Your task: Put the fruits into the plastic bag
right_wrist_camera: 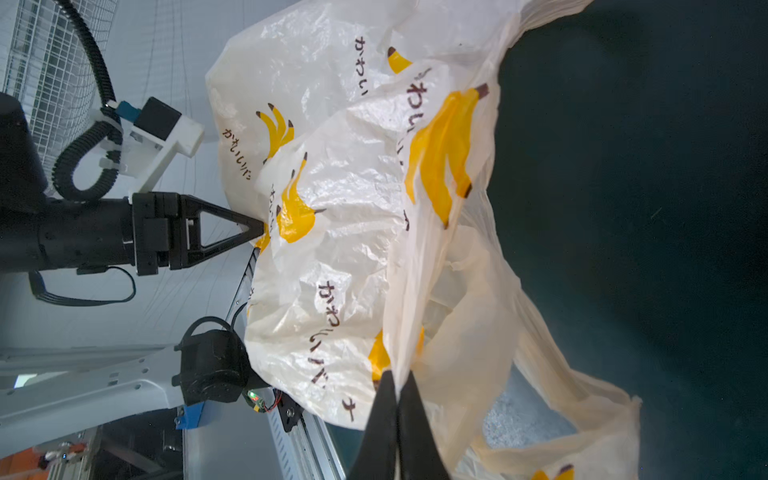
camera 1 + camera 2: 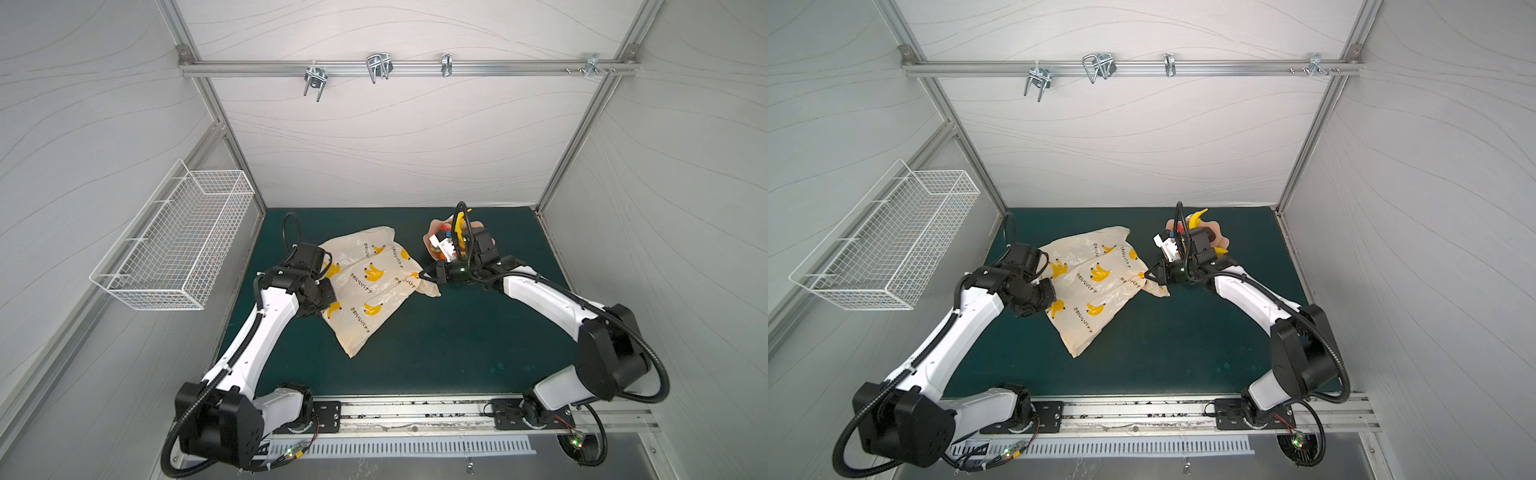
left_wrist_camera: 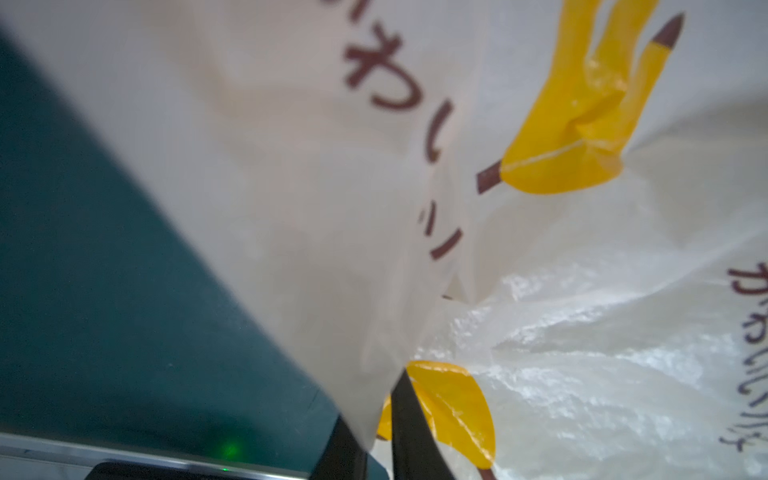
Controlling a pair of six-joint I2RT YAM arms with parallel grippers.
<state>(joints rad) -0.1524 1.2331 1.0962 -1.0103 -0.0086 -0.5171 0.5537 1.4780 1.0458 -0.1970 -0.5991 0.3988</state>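
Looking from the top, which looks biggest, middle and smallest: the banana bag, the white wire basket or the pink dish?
1. white wire basket, though it hangs nearer the camera, so that may flatter it
2. plastic bag
3. pink dish, partly hidden

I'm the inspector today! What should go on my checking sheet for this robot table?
Surface: dark green mat, lying flat.
Job's things: the plastic bag is held up above the mat between the arms. The fruits, a long yellow one sticking up, sit in a pink dish behind the right arm and are partly hidden.
Clutter: nothing seen.
Grippers: the right gripper has its fingers shut on an edge of the bag, and the left gripper has its fingers slightly open at the opposite side.
Cables: a black hose loops along each arm.
Surroundings: a white wire basket on the left wall and metal hooks on the back rail.
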